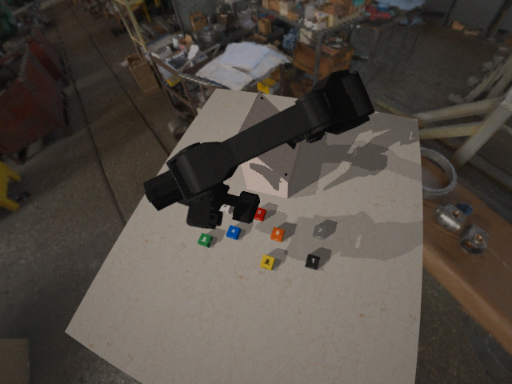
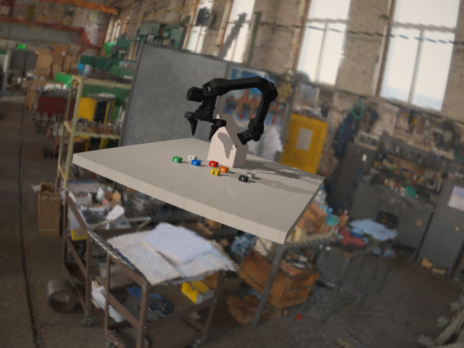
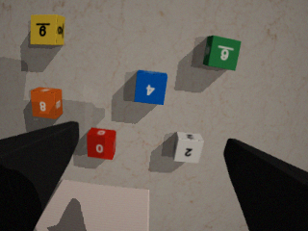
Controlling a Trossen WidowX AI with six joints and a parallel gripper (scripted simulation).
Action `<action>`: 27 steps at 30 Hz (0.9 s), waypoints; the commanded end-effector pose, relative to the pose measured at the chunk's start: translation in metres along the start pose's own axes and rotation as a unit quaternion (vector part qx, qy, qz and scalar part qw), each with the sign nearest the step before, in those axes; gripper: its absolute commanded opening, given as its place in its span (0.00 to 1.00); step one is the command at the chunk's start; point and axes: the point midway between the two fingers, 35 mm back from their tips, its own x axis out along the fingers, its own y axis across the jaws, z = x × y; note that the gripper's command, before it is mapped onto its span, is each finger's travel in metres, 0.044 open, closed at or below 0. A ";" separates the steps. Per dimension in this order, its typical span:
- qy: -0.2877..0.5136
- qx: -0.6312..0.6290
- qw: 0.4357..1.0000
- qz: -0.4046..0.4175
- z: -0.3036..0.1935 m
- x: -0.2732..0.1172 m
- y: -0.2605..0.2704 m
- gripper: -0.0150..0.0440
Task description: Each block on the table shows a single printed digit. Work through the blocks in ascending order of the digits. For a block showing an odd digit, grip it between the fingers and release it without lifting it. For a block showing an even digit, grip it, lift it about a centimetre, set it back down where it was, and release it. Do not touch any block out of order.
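My gripper [image 1: 227, 220] [image 2: 202, 137] [image 3: 153, 139] is open and empty, high above the table. In the wrist view the red block 0 [image 1: 260, 214] [image 2: 213, 164] [image 3: 101, 144] and white block 2 [image 1: 226, 208] [image 2: 192, 157] [image 3: 188, 148] show between the fingers. The blue block 4 [image 1: 233, 232] [image 2: 196, 162] [image 3: 151, 88], orange block 8 [image 1: 277, 234] [image 3: 46, 103], black block 1 [image 1: 312, 262] [image 2: 243, 178] and grey block [image 1: 320, 231] [image 2: 250, 175], digit unclear, rest apart. The green [image 1: 205, 240] [image 3: 222, 53] and yellow [image 1: 267, 262] [image 3: 47, 30] blocks show underlined digits, 6 or 9; I cannot tell which.
A pale, slanted box [image 1: 266, 188] [image 2: 221, 153] [image 3: 106, 207] stands on the table [image 1: 264, 322] [image 2: 157, 175] behind the blocks, close to the red one. The arm reaches over it. The white block is partly hidden by the gripper in the top view.
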 end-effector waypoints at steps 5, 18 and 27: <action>-0.002 0.002 1.000 0.001 0.002 -0.001 0.001 0.93; -0.001 0.003 1.000 0.002 -0.056 -0.002 0.051 0.93; -0.001 0.003 1.000 0.002 -0.071 0.000 0.062 0.93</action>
